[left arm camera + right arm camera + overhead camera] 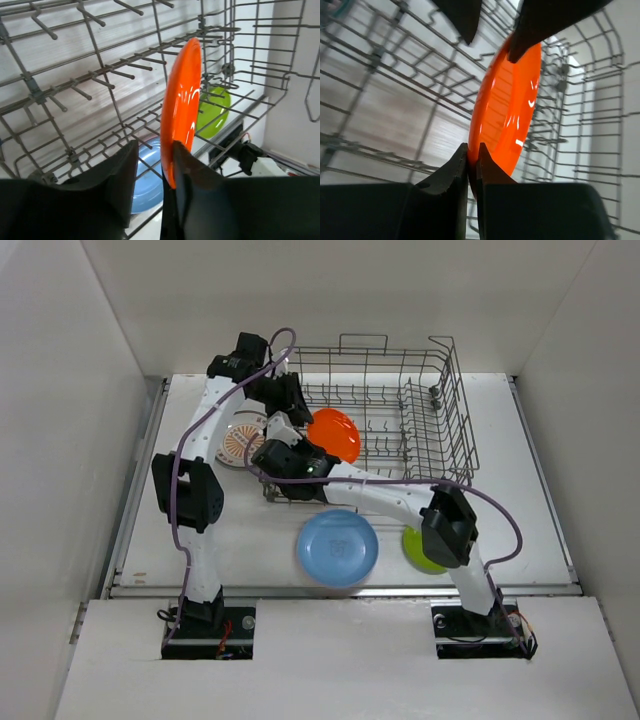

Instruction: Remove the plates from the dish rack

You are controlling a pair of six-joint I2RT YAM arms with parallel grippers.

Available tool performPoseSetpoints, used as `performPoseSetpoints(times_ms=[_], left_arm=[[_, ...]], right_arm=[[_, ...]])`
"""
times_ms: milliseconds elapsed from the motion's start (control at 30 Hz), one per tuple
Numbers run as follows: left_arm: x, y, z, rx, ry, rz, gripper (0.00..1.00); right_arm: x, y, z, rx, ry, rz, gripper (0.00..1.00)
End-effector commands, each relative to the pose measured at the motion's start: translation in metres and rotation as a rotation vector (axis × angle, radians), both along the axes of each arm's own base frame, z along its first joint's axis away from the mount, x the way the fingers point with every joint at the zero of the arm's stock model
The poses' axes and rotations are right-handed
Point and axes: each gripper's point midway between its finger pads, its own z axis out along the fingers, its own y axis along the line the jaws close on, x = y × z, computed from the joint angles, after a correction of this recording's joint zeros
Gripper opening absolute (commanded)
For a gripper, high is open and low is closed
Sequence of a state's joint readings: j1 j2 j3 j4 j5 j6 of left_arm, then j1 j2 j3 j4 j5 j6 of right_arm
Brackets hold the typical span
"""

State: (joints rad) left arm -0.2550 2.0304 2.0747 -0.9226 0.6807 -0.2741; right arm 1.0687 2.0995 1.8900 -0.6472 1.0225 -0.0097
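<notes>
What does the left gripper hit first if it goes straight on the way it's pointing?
The orange plate: its rim stands between the left gripper's open jaws, touching one, so going on would likely just seat it deeper. Behind it come the dish rack's wires, though depth there is unclear.

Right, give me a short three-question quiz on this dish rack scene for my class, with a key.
1. True or false: the orange plate lies flat on the table.
2. Which plate lies flat on the table between the two arms? A. pink plate B. blue plate C. black plate
3. Which gripper has its jaws closed on the orange plate's rim?

Key
1. False: it is upright, on edge, in the dish rack.
2. B.
3. The right gripper; the left gripper stands open at the rim.
</notes>
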Motion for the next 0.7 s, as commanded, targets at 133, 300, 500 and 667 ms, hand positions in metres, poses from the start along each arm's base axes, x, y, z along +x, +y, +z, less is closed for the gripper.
performPoseSetpoints(times_ms=[133, 300, 500, 667], left_arm=[[0.002, 0.033, 0.037, 0.033, -0.126, -0.004, 1.00], [0.017, 0.089, 0.040, 0.177, -0.184, 0.130, 1.00], [-0.004, 0.128, 0.020, 0.364, -0.142, 0.135, 1.00], [-0.023, 0.168, 0.015, 0.342, -0.132, 0.224, 1.00]], right_arm=[[-0.021, -0.055, 0.106, -0.051, -0.260, -0.208, 0.00], [-0.074, -0.044, 0.119, -0.048, -0.241, -0.085, 0.00], [-0.160, -0.032, 0.066, 0.140, 0.249, 0.083, 0.00], [-0.225, -0.058, 0.015, 0.238, 0.457, 0.034, 0.00]])
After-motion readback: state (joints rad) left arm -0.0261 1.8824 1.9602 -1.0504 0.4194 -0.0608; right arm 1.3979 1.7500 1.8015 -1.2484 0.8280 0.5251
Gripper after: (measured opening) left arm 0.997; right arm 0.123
